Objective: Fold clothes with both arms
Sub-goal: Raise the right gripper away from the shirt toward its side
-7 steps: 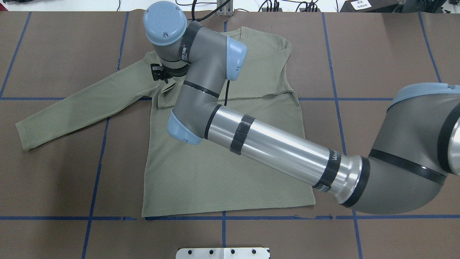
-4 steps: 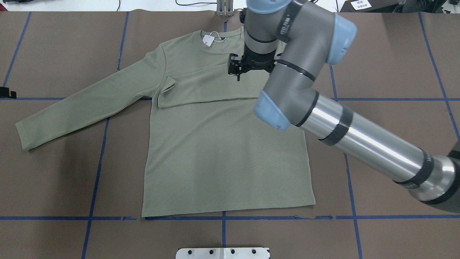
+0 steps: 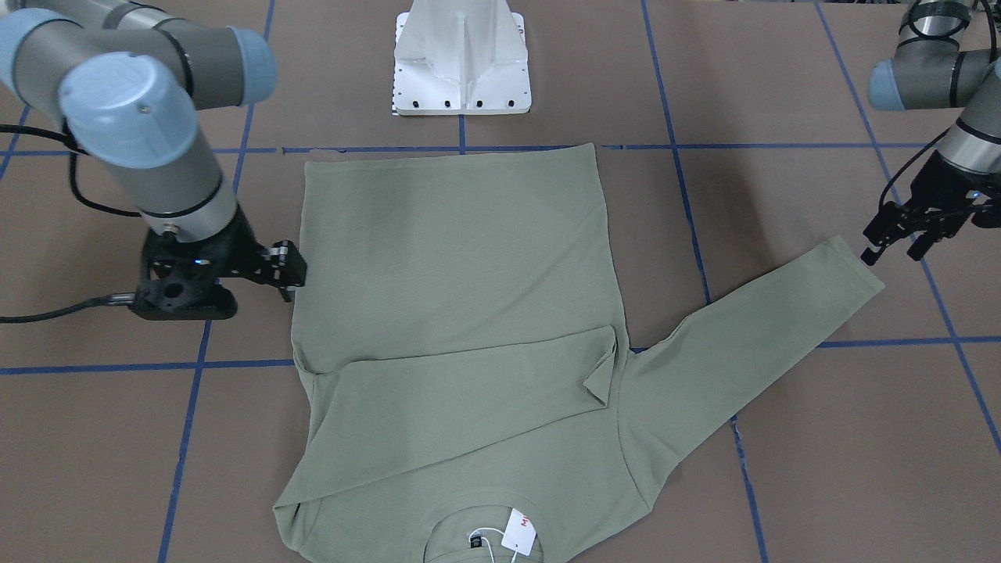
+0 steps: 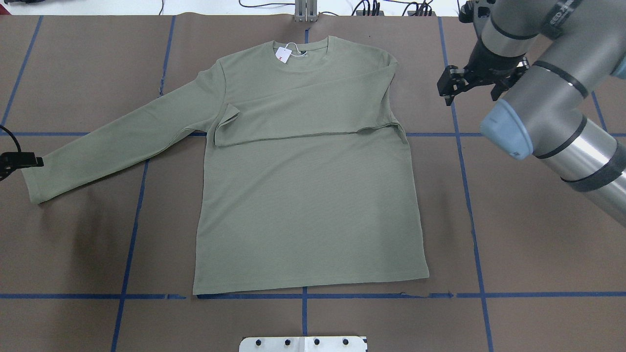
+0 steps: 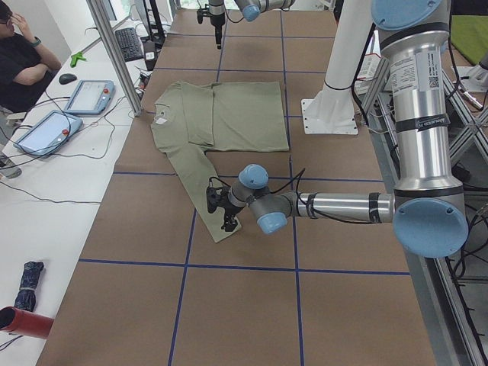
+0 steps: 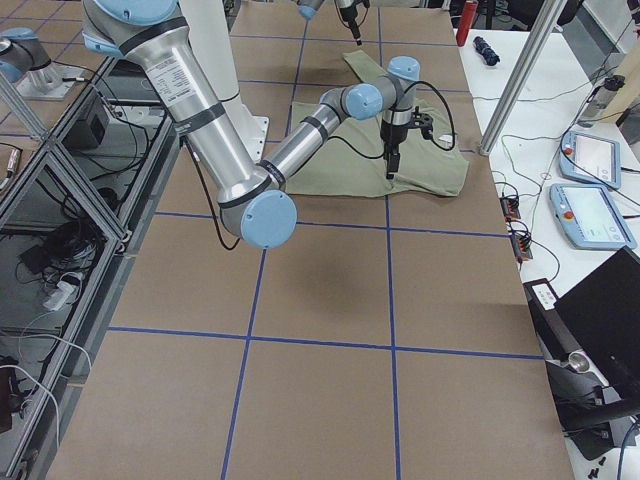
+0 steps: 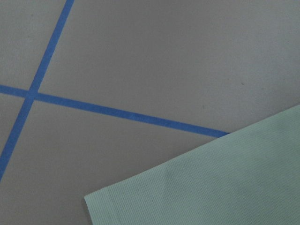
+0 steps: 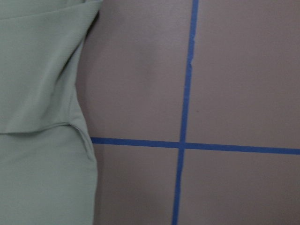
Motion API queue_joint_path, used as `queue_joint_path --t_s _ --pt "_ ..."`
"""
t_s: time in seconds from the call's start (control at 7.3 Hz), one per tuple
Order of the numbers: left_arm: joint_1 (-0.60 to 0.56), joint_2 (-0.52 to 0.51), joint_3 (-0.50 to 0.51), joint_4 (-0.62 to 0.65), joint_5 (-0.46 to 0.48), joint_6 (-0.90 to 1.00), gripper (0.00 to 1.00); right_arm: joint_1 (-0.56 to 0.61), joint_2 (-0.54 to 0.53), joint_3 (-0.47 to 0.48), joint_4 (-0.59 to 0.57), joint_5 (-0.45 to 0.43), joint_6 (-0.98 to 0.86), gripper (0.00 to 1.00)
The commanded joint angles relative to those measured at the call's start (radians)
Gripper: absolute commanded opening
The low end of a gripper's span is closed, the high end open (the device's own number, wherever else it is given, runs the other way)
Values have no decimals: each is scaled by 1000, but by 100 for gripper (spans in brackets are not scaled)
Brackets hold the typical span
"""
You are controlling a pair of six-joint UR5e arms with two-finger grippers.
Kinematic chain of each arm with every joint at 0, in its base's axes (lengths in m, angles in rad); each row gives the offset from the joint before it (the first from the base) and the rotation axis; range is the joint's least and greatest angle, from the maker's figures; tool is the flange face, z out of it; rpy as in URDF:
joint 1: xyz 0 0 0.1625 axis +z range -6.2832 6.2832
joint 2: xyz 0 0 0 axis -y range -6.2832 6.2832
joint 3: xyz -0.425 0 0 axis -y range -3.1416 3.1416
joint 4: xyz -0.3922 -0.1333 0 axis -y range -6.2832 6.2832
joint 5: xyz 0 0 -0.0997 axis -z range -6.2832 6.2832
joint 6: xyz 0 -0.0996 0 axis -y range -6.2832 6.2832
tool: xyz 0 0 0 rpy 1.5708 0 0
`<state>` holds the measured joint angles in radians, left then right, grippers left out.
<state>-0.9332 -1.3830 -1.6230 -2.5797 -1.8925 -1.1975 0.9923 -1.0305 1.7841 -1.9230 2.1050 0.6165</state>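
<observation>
Jaws released, the left gripper (image 3: pixel 890 252) hovered at the shirt's (image 4: pixel 303 195) sleeve cuff, the right gripper (image 4: pixel 472 89) beside its shoulder

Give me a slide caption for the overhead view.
Sage-green shirt with one sleeve folded across, left gripper at the outstretched cuff, right gripper clear.

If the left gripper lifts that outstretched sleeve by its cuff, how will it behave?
The sleeve will probably droop and trail: it lies flat as thin knit, and the other sleeve holds a soft fold across the shirt. It looks light, so the left gripper should carry it easily. Pulling may tug the whole shirt along.
</observation>
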Motion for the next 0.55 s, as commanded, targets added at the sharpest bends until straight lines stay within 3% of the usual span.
queue_joint_path --t_s 0.0,0.41 --pt "76 18 37 -5 96 -47 100 43 -60 40 -62 21 -133 100" --pt "90 -4 100 0 130 -39 100 45 -74 63 -62 20 -133 100"
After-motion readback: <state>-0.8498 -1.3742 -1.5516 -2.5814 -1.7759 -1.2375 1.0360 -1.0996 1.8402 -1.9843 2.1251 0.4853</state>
